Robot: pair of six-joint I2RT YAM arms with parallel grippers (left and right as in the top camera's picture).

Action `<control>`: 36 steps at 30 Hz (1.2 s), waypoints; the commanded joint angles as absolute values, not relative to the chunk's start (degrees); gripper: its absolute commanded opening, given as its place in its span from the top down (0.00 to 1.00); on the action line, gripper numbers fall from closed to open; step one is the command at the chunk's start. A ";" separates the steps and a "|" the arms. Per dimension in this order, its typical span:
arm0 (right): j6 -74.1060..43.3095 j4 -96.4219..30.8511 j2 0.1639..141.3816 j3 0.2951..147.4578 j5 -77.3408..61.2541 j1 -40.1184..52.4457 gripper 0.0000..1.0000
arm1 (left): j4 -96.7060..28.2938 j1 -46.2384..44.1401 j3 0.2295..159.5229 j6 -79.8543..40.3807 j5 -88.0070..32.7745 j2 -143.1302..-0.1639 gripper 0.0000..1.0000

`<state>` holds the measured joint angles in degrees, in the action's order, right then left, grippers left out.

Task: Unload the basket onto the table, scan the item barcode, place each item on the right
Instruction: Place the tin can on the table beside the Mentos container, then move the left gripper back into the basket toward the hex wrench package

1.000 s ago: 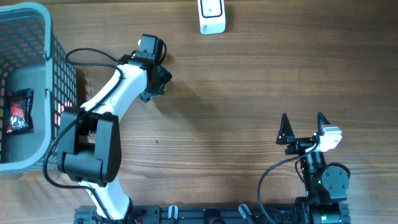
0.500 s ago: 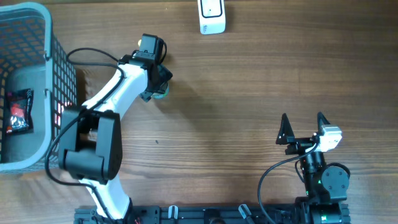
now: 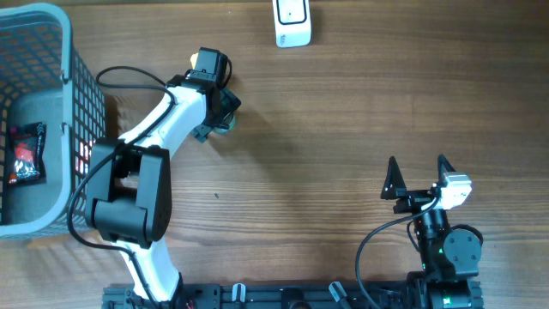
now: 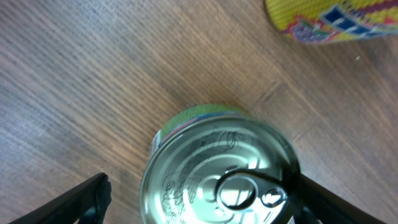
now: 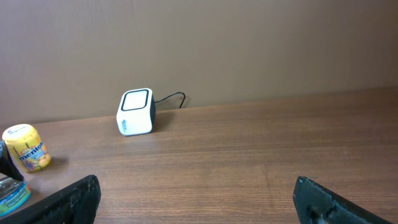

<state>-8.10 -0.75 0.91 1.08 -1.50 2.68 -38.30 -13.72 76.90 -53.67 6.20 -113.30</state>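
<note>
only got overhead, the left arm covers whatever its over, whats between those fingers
Observer: A tin can, upright with its pull-tab lid on top. It stands between the left fingers, which are spread, with a clear gap on one side.
Operator: anything near it i cant see from up here
Observer: Yes, a yellow sweet tub stands beside the can, not touching it. It is hidden in your view.
</note>
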 commanded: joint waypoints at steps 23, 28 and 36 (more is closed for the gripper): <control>-7.88 -0.47 0.80 0.62 -2.24 2.81 0.00 | -34.46 -17.50 76.84 -44.12 50.09 -54.54 0.00; -7.86 -0.47 0.80 0.62 -2.24 2.81 0.00 | -27.94 -8.64 76.84 -36.45 54.70 -50.68 0.01; -7.86 -0.47 0.80 0.62 -2.24 2.81 0.00 | -29.41 11.16 76.84 -36.23 48.71 -60.49 0.00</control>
